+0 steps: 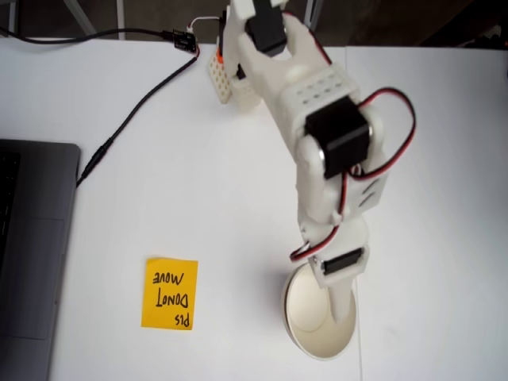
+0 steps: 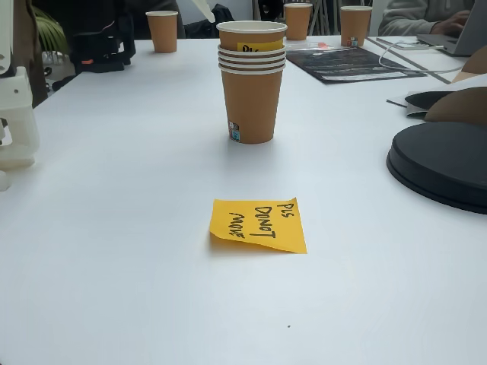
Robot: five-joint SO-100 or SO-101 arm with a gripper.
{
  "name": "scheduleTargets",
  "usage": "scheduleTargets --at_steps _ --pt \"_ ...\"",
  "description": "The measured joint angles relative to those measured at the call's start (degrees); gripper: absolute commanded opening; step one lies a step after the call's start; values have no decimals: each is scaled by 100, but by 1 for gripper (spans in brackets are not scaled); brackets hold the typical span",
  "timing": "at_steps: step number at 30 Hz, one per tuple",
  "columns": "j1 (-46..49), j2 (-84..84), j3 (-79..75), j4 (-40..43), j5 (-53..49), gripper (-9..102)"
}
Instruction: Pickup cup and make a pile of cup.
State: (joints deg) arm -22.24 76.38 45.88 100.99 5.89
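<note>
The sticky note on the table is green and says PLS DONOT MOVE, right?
Not quite. The sticky note is orange, not green, as both fixed views show. It does lie on the table and says PLS DONOT MOVE.

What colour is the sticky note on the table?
Orange sticky note with black handwriting, clearest in a fixed view.

Your arm reaches from its base at the top of a fixed view down toward the bottom, elbow bent. The gripper [image 1: 343, 313] points downward; you can't tell from here how its jaws stand.
</note>
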Motion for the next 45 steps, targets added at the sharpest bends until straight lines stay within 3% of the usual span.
scheduleTargets --at_steps 6,20,36,45 --pt "580 88 580 0 0 30" --pt "1696 2109 2602 0 0 29" --pt "1758 4228 4438 0 0 -7" --pt "1758 5458 5695 -396 0 -7"
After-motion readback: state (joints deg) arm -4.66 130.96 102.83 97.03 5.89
